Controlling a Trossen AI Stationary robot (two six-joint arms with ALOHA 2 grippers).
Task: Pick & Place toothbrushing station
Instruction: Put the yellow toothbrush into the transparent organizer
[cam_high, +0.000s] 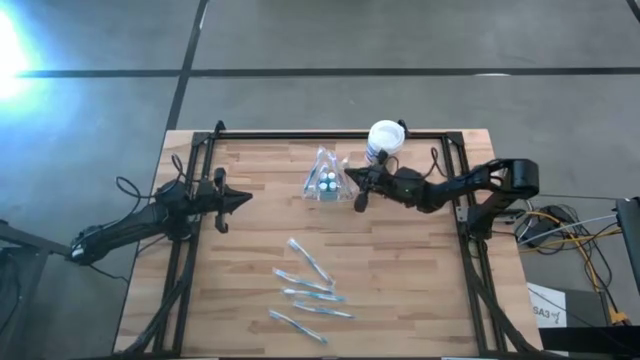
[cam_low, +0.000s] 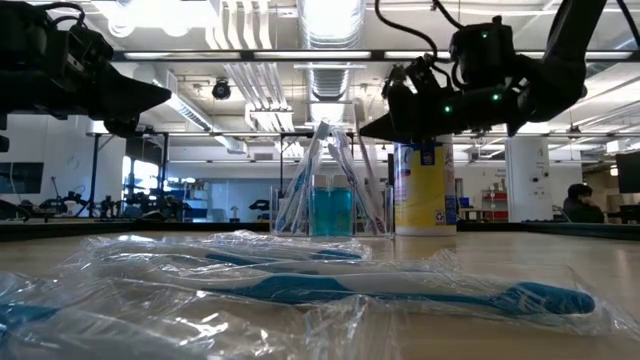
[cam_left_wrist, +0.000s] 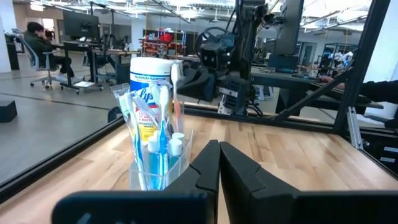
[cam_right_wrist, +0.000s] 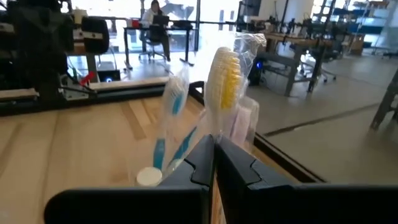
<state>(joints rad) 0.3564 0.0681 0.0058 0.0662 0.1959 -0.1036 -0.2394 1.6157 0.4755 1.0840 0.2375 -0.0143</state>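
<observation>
The toothbrushing station (cam_high: 325, 182) is a small clear holder on the table's far middle. Wrapped toothbrushes stick up out of it, and small blue bottles with white caps (cam_left_wrist: 169, 148) stand inside. It also shows in the low view (cam_low: 330, 205) and the right wrist view (cam_right_wrist: 177, 134). My right gripper (cam_high: 349, 178) is shut and level at the station's right side, its tips (cam_right_wrist: 213, 140) right before a yellow-bristled brush (cam_right_wrist: 224, 81). My left gripper (cam_high: 245, 199) is shut and waits over the table's left part, pointing at the station (cam_left_wrist: 155, 155). My right gripper stands with its shut fingertips right at the wrapped toothbrushes (cam_right_wrist: 186, 140) that rise from the station, coming level from the table's right. Whether the tips touch the wrapping I cannot tell.
A white-lidded, yellow-labelled round canister (cam_high: 385, 138) stands just behind and to the right of the station, close to my right arm. Several wrapped toothbrushes (cam_high: 310, 285) lie loose on the table's near middle. A black frame rail (cam_high: 300, 135) runs along the far edge.
</observation>
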